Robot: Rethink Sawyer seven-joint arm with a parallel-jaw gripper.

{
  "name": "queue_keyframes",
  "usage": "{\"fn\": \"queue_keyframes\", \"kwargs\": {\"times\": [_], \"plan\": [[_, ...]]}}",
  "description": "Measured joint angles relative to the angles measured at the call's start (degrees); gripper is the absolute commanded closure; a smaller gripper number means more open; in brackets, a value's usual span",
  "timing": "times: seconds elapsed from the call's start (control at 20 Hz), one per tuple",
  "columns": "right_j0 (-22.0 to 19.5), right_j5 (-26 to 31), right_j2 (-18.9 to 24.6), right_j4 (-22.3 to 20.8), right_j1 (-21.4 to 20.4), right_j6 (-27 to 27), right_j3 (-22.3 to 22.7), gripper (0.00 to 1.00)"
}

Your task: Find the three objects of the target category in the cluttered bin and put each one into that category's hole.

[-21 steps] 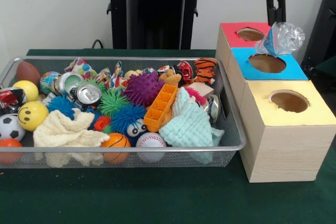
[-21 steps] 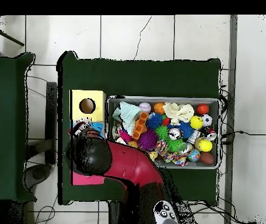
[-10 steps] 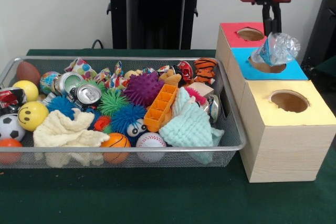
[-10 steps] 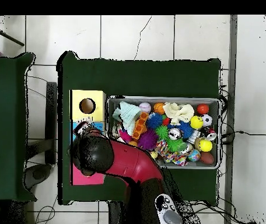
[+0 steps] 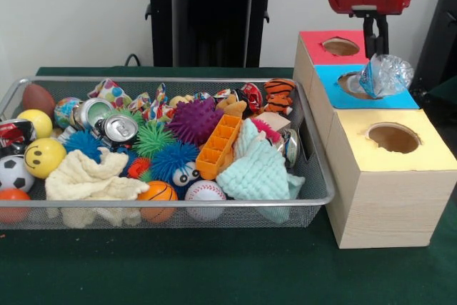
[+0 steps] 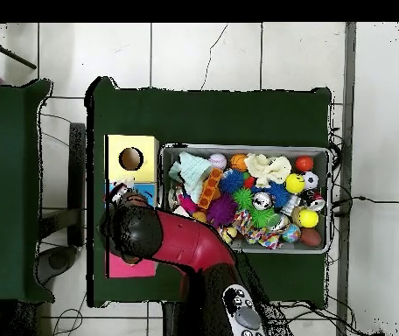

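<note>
Your open entries: yellow hole (image 5: 393, 137) and red hole (image 5: 340, 46). Blue hole (image 5: 357, 83) is half covered by the crushed plastic bottle (image 5: 385, 74); bin (image 5: 325, 189) is packed full.

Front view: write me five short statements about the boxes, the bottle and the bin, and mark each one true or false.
1. The crushed clear plastic bottle hangs beside the hole in the blue-topped box. True.
2. The yellow-topped box stands nearest the camera of the three. True.
3. The bottle lies in the wire bin among the toys. False: it is up at the hand, over the blue top.
4. The red-topped box has no hole. False: a round hole shows in its top.
5. An orange tray lies in the bin beside a mint cloth. True.
</note>
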Motion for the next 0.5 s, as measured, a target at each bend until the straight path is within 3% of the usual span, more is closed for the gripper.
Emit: {"fn": "queue_keyframes", "kwargs": {"times": [0.5], "plan": [[-0.52,0.00,0.65,0.00,-0.02,0.00,0.53,1.00]]}}
